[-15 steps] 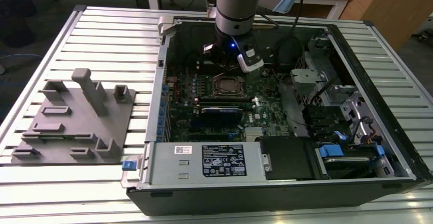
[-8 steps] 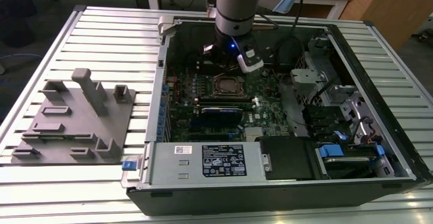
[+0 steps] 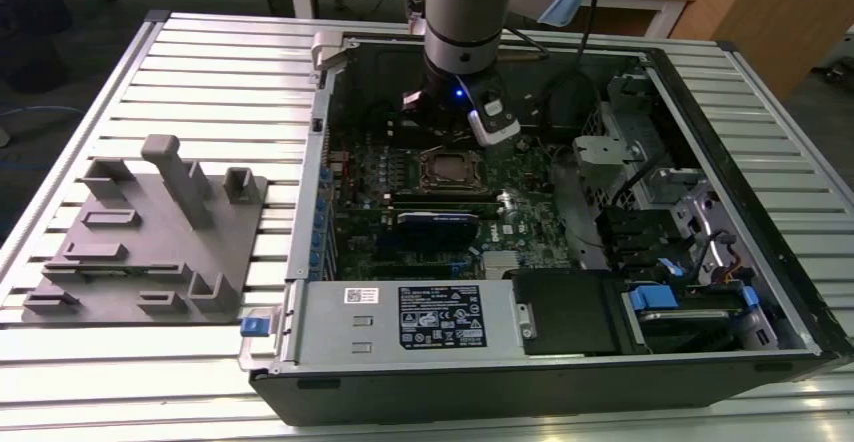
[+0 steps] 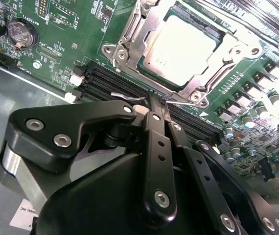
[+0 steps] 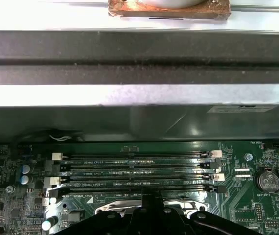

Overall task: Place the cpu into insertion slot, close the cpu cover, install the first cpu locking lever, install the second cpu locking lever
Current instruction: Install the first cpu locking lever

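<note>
In the second wrist view the cpu (image 4: pixel 178 46) lies flat in the insertion slot (image 3: pixel 447 170) on the green motherboard. The silver cpu cover (image 4: pixel 129 41) is folded down around the cpu, whose metal top shows through its window. A thin wire locking lever (image 4: pixel 125 94) runs along the slot's edge. My gripper (image 4: pixel 158 102) is shut, with its black fingertips right at that lever. From outside, the gripper (image 3: pixel 443 134) hangs just behind the slot inside the open computer case. In the first wrist view the fingertips (image 5: pixel 152 196) sit at the slot's rim.
Black memory slots (image 5: pixel 134 169) lie between the insertion slot and the case wall (image 5: pixel 139 58). A coin battery (image 4: pixel 21 33) sits on the board. The power supply (image 3: pixel 400 317) and drive bays (image 3: pixel 667 222) fill the case's front and right. A grey fixture (image 3: pixel 147 232) stands on the table at the exterior view's left.
</note>
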Robot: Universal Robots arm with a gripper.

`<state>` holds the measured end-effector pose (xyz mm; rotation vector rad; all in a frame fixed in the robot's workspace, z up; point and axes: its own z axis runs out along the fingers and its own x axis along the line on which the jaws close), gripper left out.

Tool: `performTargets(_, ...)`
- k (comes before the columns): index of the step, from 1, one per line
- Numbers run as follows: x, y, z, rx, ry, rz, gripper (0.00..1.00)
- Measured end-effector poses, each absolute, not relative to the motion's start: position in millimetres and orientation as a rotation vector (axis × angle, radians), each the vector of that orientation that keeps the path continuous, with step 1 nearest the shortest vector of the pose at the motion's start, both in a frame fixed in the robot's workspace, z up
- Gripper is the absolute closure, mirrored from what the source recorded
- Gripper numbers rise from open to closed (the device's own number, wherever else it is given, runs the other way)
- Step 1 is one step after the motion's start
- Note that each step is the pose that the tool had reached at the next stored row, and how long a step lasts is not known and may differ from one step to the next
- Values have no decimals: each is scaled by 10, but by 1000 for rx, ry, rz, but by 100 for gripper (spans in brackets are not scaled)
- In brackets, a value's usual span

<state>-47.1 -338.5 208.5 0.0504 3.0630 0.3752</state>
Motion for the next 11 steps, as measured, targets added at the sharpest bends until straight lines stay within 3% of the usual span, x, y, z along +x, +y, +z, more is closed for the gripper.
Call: performTargets(11, -451, -3379, 2060, 89, 3058, 374, 90)
